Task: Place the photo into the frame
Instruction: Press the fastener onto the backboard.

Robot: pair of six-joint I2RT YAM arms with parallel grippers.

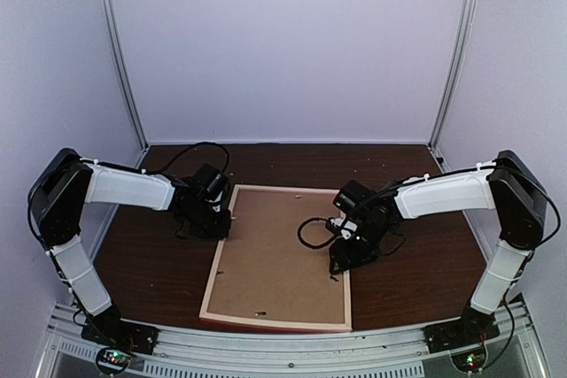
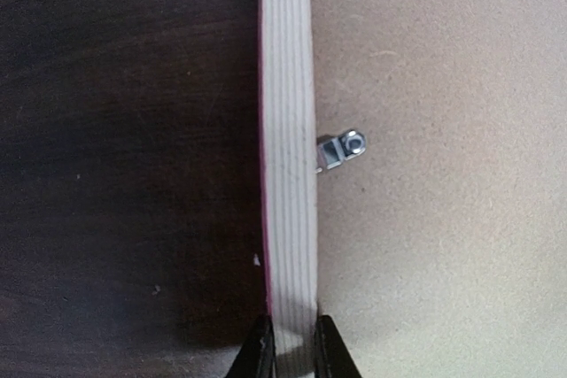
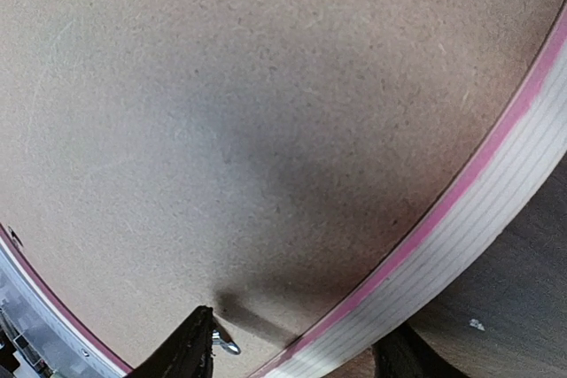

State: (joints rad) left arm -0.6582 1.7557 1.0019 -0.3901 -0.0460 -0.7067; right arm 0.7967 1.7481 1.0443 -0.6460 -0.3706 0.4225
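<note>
The frame (image 1: pixel 275 320) lies face down on the table, pale wood sides up, with a brown backing board (image 1: pixel 283 250) inside it. My left gripper (image 1: pixel 217 223) is shut on the frame's left rail (image 2: pixel 289 130); in the left wrist view the left gripper (image 2: pixel 292 347) has one finger on each side of the rail. My right gripper (image 1: pixel 341 258) stands open astride the right rail (image 3: pixel 496 210). One of its fingers (image 3: pixel 182 351) is over the backing, right beside a small metal clip (image 3: pixel 226 343), and the other is outside the rail. The photo is out of view.
A second metal turn clip (image 2: pixel 341 150) sticks out from the left rail over the backing board (image 2: pixel 443 174). Dark brown table (image 2: pixel 124 148) surrounds the frame. A metal strip (image 1: pixel 292 351) runs along the near edge, and the enclosure walls (image 1: pixel 283 42) stand behind.
</note>
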